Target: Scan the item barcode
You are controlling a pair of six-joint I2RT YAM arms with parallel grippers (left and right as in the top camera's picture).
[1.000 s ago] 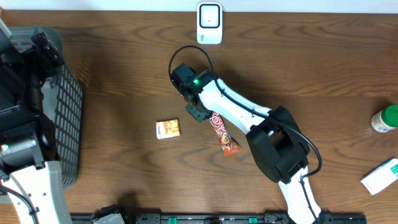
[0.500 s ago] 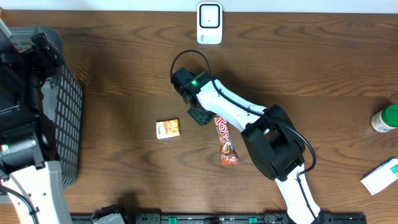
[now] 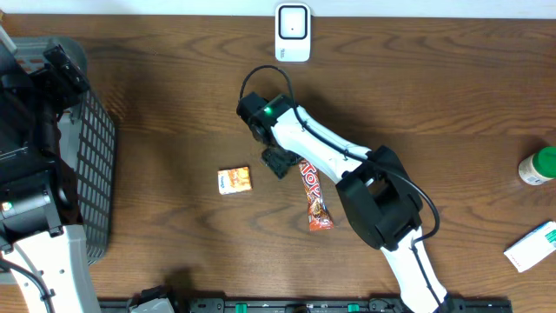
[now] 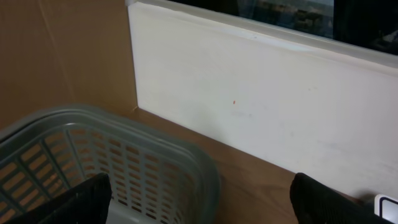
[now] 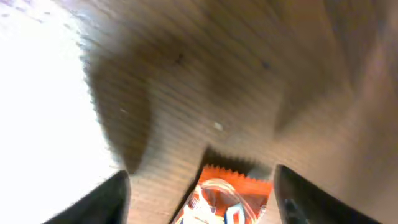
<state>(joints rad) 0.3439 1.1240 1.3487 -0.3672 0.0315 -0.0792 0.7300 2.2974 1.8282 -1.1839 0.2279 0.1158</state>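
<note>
While the candy bar (image 3: pixel 314 196) lies flat on the worktop (image 3: pixel 452 104), its end sits between the right gripper's (image 3: pixel 276 162) fingers, which are apart. The left gripper (image 4: pixel 199 194), near the basket (image 4: pixel 155 148), is wide apart too.

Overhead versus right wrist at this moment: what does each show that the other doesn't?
Only overhead: the scanner, the small orange box, the basket and the full length of the candy bar. Only right wrist: the fingers of the right gripper standing apart on either side of the wrapper's crimped end. Both: the candy bar lying on the table.
</note>
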